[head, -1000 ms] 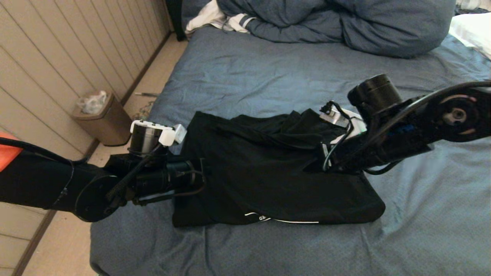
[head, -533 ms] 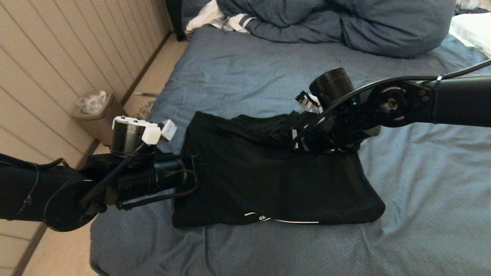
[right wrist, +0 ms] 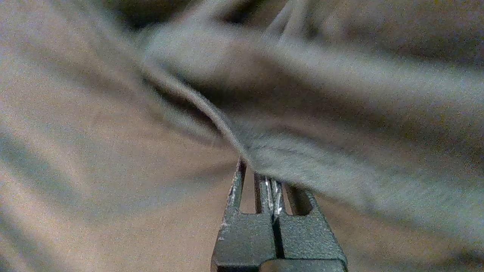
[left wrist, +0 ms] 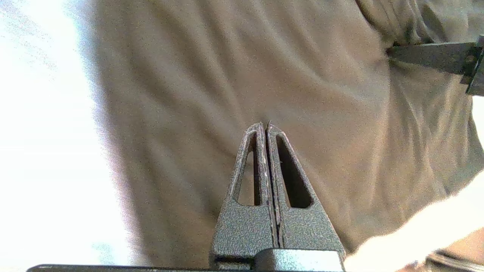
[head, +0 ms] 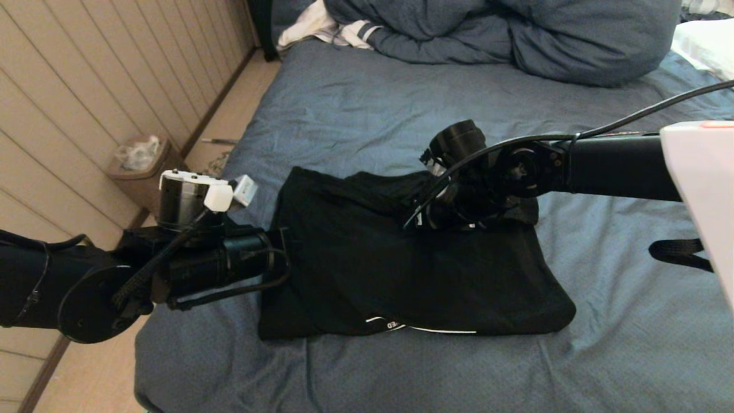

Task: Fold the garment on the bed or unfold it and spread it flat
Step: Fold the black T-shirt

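The right gripper is closed, its tips tucked under a fold of the shirt, so it appears to pinch the fabric, though the fold hides the tips themselves. In the head view it sits over the shirt's far edge, right of middle, where the cloth is bunched into a ridge. The left gripper is also closed, fingers pressed together with nothing visible between them; it points at flat fabric at the shirt's left edge, and whether the tips have hold of it cannot be told

The shirt lies on the bed, near the front edge, roughly folded, plain black side up, with a sliver of white print showing at its near hem. A duvet is heaped at the far end, a striped white cloth beside it, a bin on the floor to the left

The step looks like a fold in progress, the right arm carrying the far edge across. Next it likely needs to bring that edge down toward the near hem, then let go without dragging the layers askew
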Tool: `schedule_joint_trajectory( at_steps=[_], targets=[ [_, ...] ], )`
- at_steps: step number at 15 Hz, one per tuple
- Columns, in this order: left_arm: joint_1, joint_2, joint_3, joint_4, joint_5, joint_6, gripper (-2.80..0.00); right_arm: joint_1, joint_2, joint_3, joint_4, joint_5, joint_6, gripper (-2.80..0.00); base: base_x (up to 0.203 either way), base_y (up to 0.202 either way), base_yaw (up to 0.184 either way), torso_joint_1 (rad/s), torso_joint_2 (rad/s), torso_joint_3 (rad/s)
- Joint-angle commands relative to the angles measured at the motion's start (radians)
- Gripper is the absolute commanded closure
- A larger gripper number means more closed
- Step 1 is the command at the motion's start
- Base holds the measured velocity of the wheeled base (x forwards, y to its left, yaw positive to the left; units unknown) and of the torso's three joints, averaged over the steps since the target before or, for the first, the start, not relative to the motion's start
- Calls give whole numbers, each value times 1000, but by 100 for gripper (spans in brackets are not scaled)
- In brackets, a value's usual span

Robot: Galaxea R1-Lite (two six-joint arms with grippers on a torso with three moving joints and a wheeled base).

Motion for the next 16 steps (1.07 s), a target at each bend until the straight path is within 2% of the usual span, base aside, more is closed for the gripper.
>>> schedule_joint_trajectory(
  at_steps=[1,5,9,16],
  targets=[
    [19,-5,-6,-3,0,0,0,-4,57,-81,-32,-50,11,0,0,0,0,0,0,0],
    [19,4,0,-16,-1,0,0,-14,46,-77,-150,-159,-12,0,0,0,0,0,0,0],
    [18,12,15,-59,1,5,0,35,2,-77,-241,-273,-60,0,0,0,0,0,0,0],
    [18,42,15,-67,0,4,0,-6,78,-78,-441,-293,-135,0,0,0,0,0,0,0]
  ],
)
